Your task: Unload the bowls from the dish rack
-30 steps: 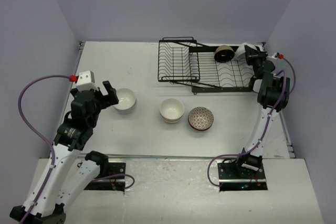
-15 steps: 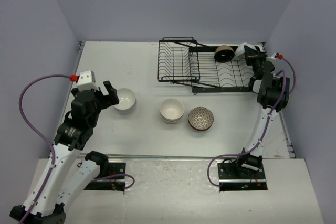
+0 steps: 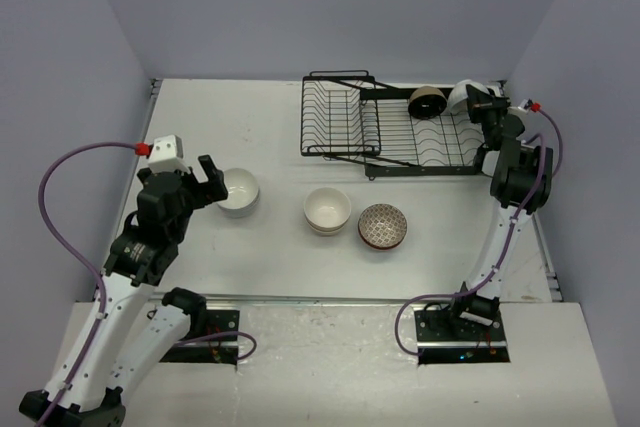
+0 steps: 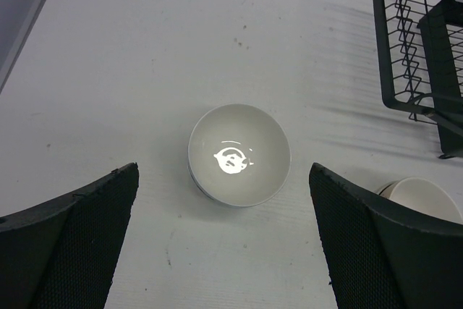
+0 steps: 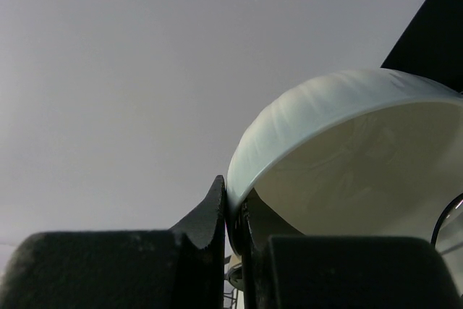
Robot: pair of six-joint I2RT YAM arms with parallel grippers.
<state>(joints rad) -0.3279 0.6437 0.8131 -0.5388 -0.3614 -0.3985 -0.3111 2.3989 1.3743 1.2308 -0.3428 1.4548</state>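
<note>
The black wire dish rack (image 3: 390,132) stands at the back of the table. A tan bowl with a black inside (image 3: 426,101) stands on edge in it. My right gripper (image 3: 478,100) is shut on the rim of a white bowl (image 3: 462,97) at the rack's far right end; in the right wrist view the rim (image 5: 246,171) sits pinched between the fingers. My left gripper (image 3: 205,180) is open and empty just left of a white bowl (image 3: 238,191) on the table, which also shows in the left wrist view (image 4: 239,153). A cream bowl stack (image 3: 327,210) and a reddish-brown patterned bowl (image 3: 383,226) sit mid-table.
Purple cables loop beside both arms. The rack's upright slotted section (image 3: 338,119) is on its left end, and its corner shows in the left wrist view (image 4: 423,41). Grey walls enclose the table on three sides.
The right gripper with the white bowl has stayed in place at the rack's right end. The left arm has barely moved.
</note>
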